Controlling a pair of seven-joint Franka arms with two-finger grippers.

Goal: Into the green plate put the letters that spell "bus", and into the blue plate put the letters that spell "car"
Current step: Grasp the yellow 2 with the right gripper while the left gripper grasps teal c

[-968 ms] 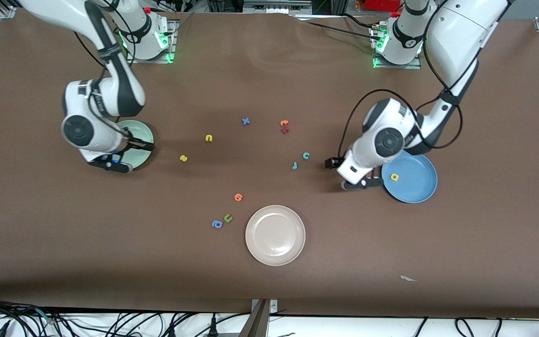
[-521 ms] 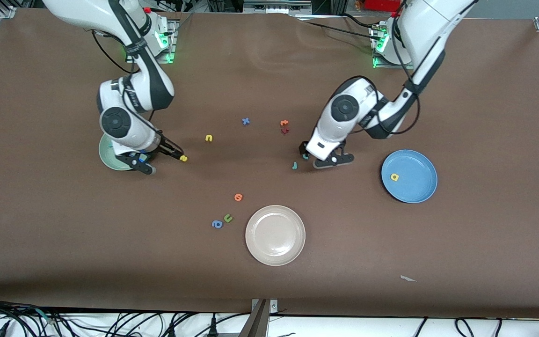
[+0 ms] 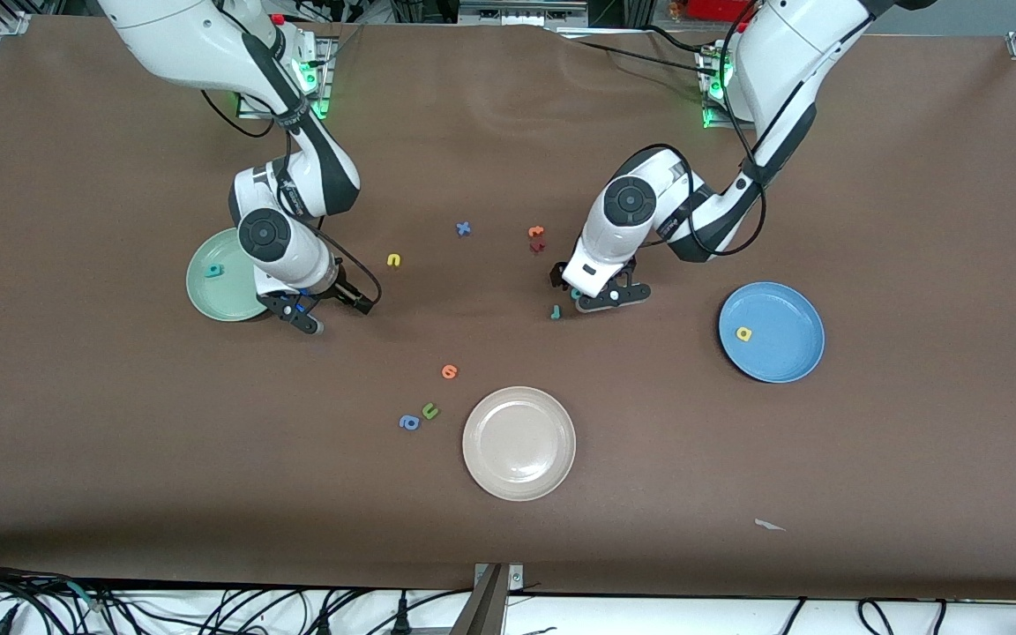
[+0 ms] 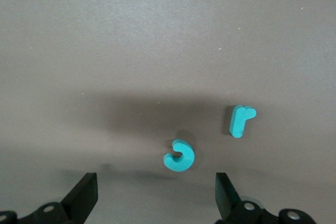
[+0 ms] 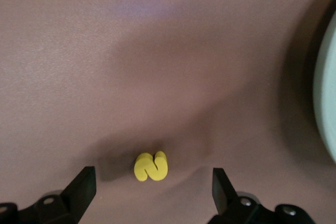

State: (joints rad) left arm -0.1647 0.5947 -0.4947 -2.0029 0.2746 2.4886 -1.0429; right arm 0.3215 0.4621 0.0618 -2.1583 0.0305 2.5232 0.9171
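Note:
The green plate (image 3: 208,295) holds the teal "b" (image 3: 214,270). Beside it, my right gripper (image 3: 337,313) hangs open low over the yellow "s" (image 5: 151,166), which lies just ahead of the gap between its fingers (image 5: 81,187). The yellow "u" (image 3: 394,260) lies farther from the camera. The blue plate (image 3: 781,362) holds the yellow "a" (image 3: 743,333). My left gripper (image 3: 583,289) is open over the teal "c" (image 4: 179,156). The teal "r" (image 4: 241,120) lies close by and also shows on the table (image 3: 556,311).
A cream plate (image 3: 519,481) sits nearest the camera at mid-table. An orange letter (image 3: 449,371), a green "u" (image 3: 429,410) and a blue "a" (image 3: 408,422) lie near it. A blue "x" (image 3: 463,228) and orange and dark red letters (image 3: 536,238) lie farther back.
Both arms swung in from their plates toward mid-table. The right gripper went from the green plate to the "s", the left from the blue plate to the "c". Both stayed open.

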